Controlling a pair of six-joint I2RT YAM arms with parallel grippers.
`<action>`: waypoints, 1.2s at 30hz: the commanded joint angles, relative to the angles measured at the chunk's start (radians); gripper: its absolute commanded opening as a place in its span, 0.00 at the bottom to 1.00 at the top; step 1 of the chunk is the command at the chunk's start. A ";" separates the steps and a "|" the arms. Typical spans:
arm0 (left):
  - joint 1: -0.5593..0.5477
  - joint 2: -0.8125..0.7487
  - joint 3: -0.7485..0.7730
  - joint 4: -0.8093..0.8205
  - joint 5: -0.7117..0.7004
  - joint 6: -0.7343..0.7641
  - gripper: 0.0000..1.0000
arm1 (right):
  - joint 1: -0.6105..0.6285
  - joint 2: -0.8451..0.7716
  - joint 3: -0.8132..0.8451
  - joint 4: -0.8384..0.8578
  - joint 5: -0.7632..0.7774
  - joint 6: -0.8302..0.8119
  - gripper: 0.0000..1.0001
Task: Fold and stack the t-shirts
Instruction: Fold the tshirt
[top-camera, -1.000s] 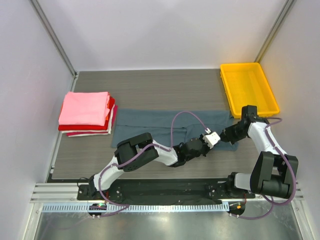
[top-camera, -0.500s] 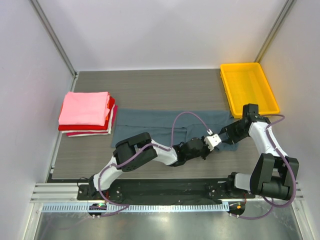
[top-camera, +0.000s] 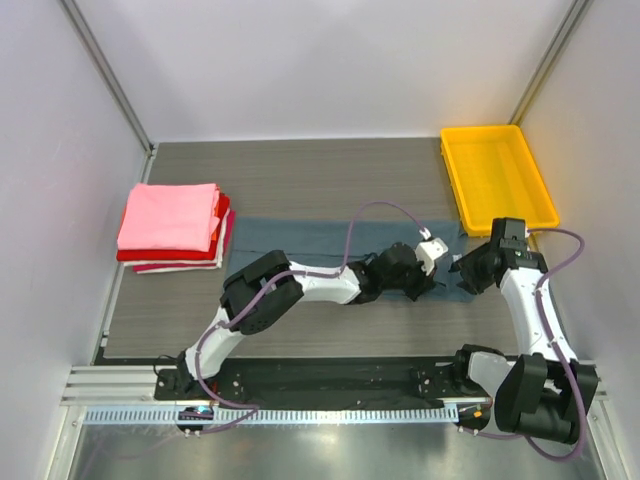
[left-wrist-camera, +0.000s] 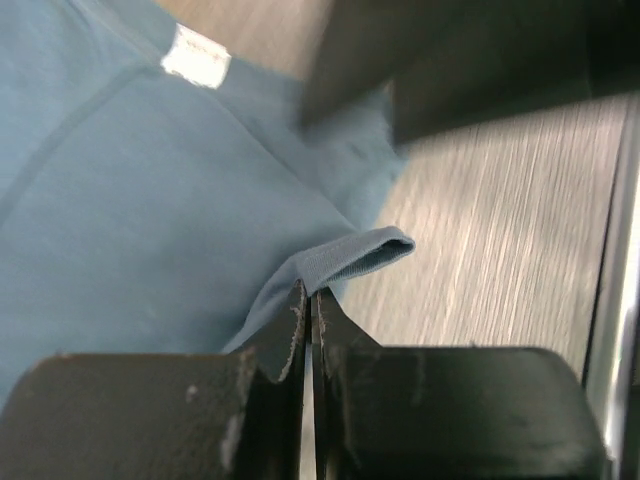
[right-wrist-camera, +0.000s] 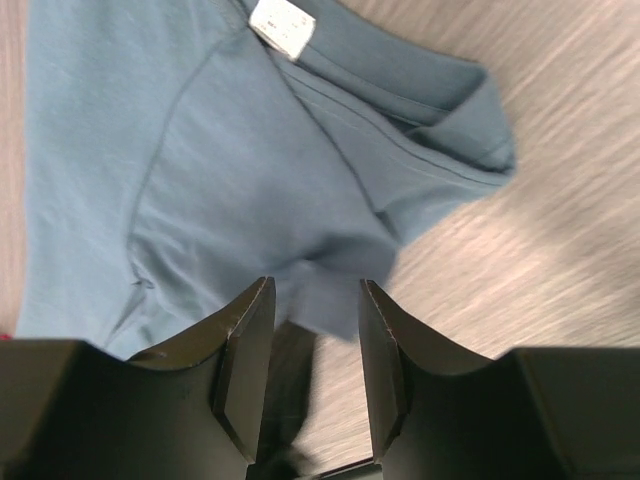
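A slate blue-grey t-shirt (top-camera: 300, 245) lay spread flat across the middle of a grey wood-grain table (top-camera: 300, 170). The left arm reached across it toward the shirt's right end. In the left wrist view, the left gripper (left-wrist-camera: 308, 298) was fully closed, its two dark fingers pinching a raised fold of the shirt's hem. A small white neck label (left-wrist-camera: 197, 55) showed further along the fabric. The right gripper (right-wrist-camera: 312, 305) hung just beside the left, over the same right edge of the shirt. Its fingers were partly apart and gripped nothing. At the table's left side sat a stack of folded tees: a pink tee (top-camera: 168, 215) on top, a red tee and a white tee beneath and a dark pink tee at the bottom. A yellow plastic tray (top-camera: 497, 175) stood at the far right corner.
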 joint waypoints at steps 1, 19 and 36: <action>0.034 -0.031 0.114 -0.153 0.096 -0.064 0.01 | -0.005 -0.062 -0.033 0.029 0.050 -0.044 0.44; 0.116 0.185 0.502 -0.608 0.493 -0.113 0.00 | -0.006 -0.274 -0.128 0.101 0.021 -0.137 0.39; 0.195 0.319 0.713 -0.754 0.601 -0.324 0.01 | -0.006 -0.306 -0.273 0.239 -0.194 -0.205 0.31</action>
